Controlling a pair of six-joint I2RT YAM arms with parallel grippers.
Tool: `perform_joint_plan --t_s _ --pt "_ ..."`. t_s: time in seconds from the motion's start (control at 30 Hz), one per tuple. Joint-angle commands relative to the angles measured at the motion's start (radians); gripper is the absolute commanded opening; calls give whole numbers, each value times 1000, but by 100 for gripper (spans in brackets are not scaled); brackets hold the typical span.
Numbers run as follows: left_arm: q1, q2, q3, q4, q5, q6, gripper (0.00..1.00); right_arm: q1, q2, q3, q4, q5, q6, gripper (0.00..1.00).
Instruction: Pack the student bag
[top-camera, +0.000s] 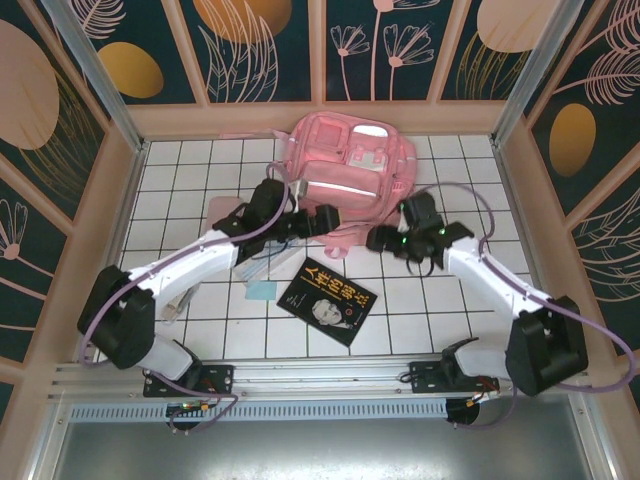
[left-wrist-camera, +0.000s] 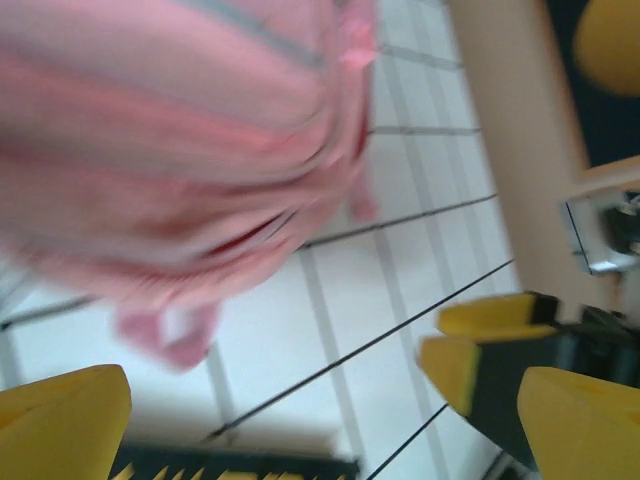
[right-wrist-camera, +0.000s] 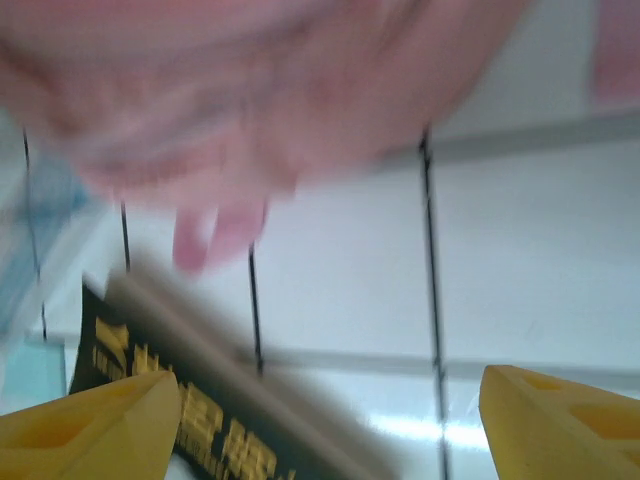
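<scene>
From above, the student bag (top-camera: 350, 165) lies at the far middle of the tiled table (top-camera: 180, 170), with both arms stretched to its near edge. The left gripper (top-camera: 322, 222) sits right at the bag's bottom rim and the right gripper (top-camera: 378, 238) is just beside it. A black book (top-camera: 327, 300) lies closer in.

On the left wrist, the yellow fingers (left-wrist-camera: 60, 425) are spread wide with nothing between them, and the bag (left-wrist-camera: 180, 150) is a blur just ahead.

On the right wrist, the fingers (right-wrist-camera: 560, 420) are also wide apart and empty, with the bag (right-wrist-camera: 250, 80) above and the book (right-wrist-camera: 190, 420) below.
</scene>
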Motion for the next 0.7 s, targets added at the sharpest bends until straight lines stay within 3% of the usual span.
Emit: perform_joint_plan --t_s 0.0,0.2,0.43,0.67 --pt "-3 -67 -132 -99 -62 80 99 76 -132 -112 -39 -29 253 77" --pt "-2 -86 -315 14 42 18 94 202 -305 -293 39 -72 415 74" --pt "-3 -53 -378 82 26 -7 93 214 -319 -458 202 -95 417 74" --pt "-4 46 -375 131 7 -14 82 229 -312 -529 368 -123 466 70"
